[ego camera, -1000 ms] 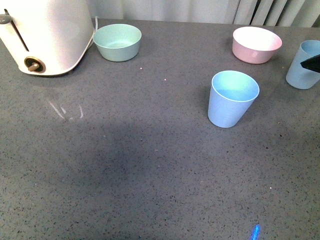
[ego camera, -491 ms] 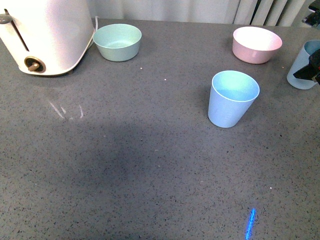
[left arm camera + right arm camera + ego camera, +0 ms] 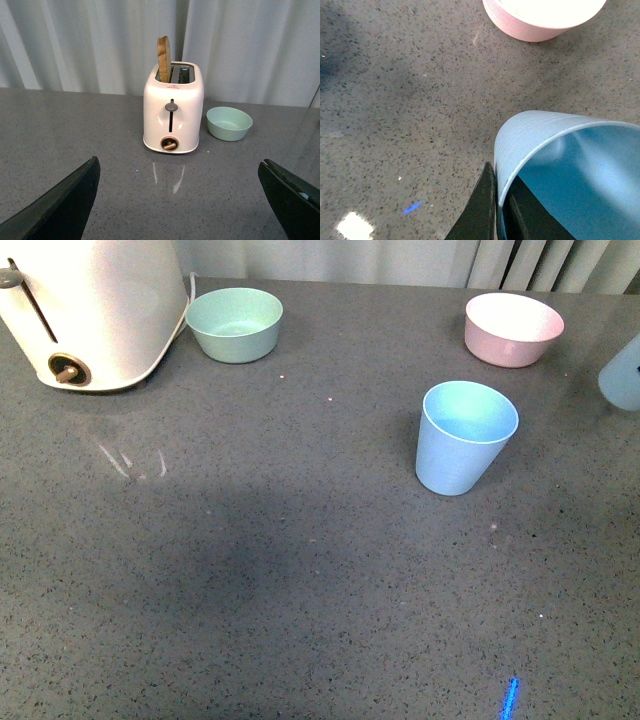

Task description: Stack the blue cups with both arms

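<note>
1. Front view: the centre blue cup (image 3: pixel 466 440) stands upright on the grey speckled table (image 3: pixel 250 560), right of centre in the frame, mouth up and nothing in it.
2. The second blue cup (image 3: pixel 624 375) is at the right edge, upper part of the frame, and is cut off by the border. Only part of its wall shows there. Neither arm is visible in this view.
3. Right wrist view: the right tool (image 3: pixel 499 200) is clamped on the second blue cup (image 3: pixel 555 150) at the rim. One black finger (image 3: pixel 480 215) is outside the wall and the other is inside. I can't tell whether the cup's base is on the table.
4. The pink bowl (image 3: pixel 540 20) is near that cup but not touching it. In the front view the pink bowl (image 3: pixel 513 328) sits upper right, between the two cups and further back.
5. Left wrist view: the left tool (image 3: pixel 178 165) is spread wide. Its two dark fingers (image 3: pixel 60 210) have nothing between them and sit above bare table.
6. The white toaster (image 3: pixel 173 115) is ahead of the left tool, with a bread slice (image 3: pixel 163 65) sticking out of one slot. The mint-green bowl (image 3: pixel 229 123) is just beside it.
7. In the front view the toaster (image 3: pixel 90 310) is upper left and the mint-green bowl (image 3: pixel 235 325) is just to its right. Both are well apart from the cups.
8. A blue light streak (image 3: pixel 511 698) lies on the table, lower right.
</note>
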